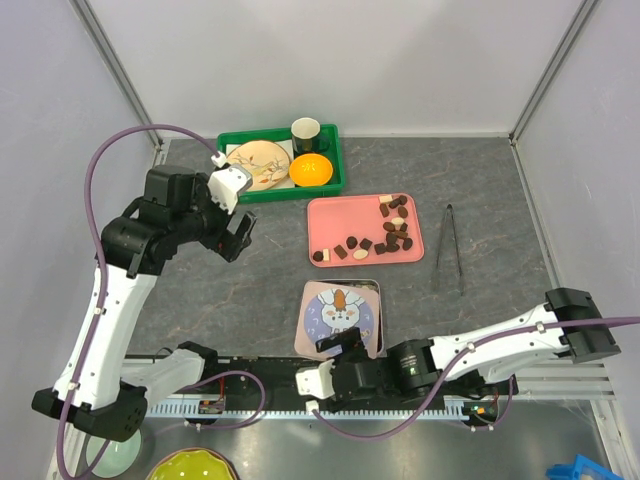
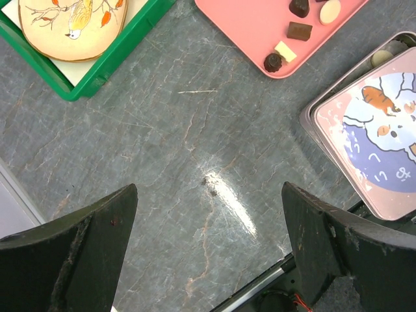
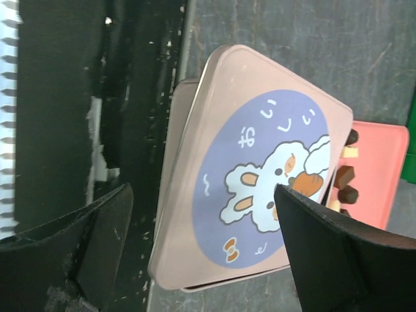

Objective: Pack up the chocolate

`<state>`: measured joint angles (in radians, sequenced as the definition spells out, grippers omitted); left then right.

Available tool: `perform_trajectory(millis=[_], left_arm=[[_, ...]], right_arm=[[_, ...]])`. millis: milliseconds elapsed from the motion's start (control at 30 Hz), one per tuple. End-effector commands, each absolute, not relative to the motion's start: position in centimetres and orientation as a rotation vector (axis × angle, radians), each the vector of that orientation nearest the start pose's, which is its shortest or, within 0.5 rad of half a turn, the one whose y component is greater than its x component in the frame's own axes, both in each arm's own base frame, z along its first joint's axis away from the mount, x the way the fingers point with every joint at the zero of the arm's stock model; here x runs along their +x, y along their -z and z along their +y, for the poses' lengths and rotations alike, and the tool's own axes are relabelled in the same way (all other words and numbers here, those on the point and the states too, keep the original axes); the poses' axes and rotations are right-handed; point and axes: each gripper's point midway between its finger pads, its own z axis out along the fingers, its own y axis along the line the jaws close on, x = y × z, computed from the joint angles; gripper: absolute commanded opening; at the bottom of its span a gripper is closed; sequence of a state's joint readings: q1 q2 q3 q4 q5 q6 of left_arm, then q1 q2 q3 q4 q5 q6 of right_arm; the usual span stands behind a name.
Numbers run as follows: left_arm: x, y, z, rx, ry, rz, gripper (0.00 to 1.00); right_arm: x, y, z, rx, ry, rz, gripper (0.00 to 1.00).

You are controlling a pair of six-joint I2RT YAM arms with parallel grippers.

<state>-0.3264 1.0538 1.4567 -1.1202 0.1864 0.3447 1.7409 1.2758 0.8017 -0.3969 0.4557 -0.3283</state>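
Note:
Several chocolate pieces (image 1: 395, 228), mostly dark brown with a few cream ones, lie on a pink tray (image 1: 335, 215). A pink tin (image 1: 312, 300) with a rabbit lid (image 1: 338, 312) sits in front of the tray, the lid askew on its base. My left gripper (image 1: 238, 235) is open and empty above bare table, left of the tray; its wrist view (image 2: 208, 195) shows chocolates (image 2: 299, 29) and the lid (image 2: 377, 130). My right gripper (image 1: 345, 348) is open at the tin's near edge; in its wrist view (image 3: 203, 192) the jaws stand either side of that edge.
Metal tongs (image 1: 448, 250) lie right of the pink tray. A green tray (image 1: 345, 165) at the back holds a bird plate (image 1: 258, 160), a dark cup (image 1: 306, 131) and an orange bowl (image 1: 311, 171). Two bowls (image 1: 190, 468) sit at the near left.

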Motion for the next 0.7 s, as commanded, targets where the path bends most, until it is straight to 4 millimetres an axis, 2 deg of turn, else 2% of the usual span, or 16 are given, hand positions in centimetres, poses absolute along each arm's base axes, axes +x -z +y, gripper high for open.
perform_trajectory(millis=[0,200,300,333,367,400,433,500,533,567,600,633,667], left_arm=[[23.9,-31.8,-10.2,0.792,0.217,2.078,0.98],[23.9,-31.3,-10.5,0.805,0.236,2.087,0.99],[23.8,-30.1,-10.5,0.816,0.243,2.112,0.99],[23.8,-30.0,-10.5,0.819,0.246,2.114,0.99],[23.8,-29.8,-10.6,0.825,0.248,2.115,0.99],[23.8,-29.6,-10.6,0.826,0.25,2.116,0.99],[23.8,-29.5,-10.8,0.831,0.259,2.118,0.99],[23.6,-28.9,-11.0,0.84,0.279,2.131,0.99],[23.4,-28.7,-11.4,0.847,0.31,2.132,0.99],[23.1,-28.4,-11.6,0.858,0.33,2.134,0.99],[22.5,-27.5,-12.1,0.88,0.374,2.146,0.99],[22.4,-27.1,-12.4,0.891,0.397,2.141,0.99],[22.1,-25.8,-12.5,0.903,0.416,2.167,0.99]], right_arm=[[1.5,-13.6,32.0,-1.87,-0.323,1.396,0.98],[1.6,-14.6,30.7,-1.784,-0.372,1.49,0.98],[3.1,-15.7,29.3,-1.587,-0.348,1.624,0.98],[3.1,-16.1,29.1,-1.461,-0.408,1.724,0.95],[3.6,-17.4,28.6,-1.348,-0.445,1.75,0.92],[4.0,-17.7,28.0,-1.271,-0.466,1.785,0.88],[4.0,-18.8,27.5,-1.101,-0.566,1.861,0.76],[6.0,-19.3,25.3,-0.852,-0.541,1.928,0.65],[6.7,-20.3,24.1,-0.716,-0.588,1.945,0.57],[7.4,-20.1,23.2,-0.496,-0.641,2.002,0.56],[9.0,-20.1,21.2,-0.373,-0.582,1.985,0.5],[9.8,-20.7,19.8,-0.241,-0.623,1.976,0.47],[10.2,-20.0,19.2,-0.125,-0.658,1.987,0.44]])
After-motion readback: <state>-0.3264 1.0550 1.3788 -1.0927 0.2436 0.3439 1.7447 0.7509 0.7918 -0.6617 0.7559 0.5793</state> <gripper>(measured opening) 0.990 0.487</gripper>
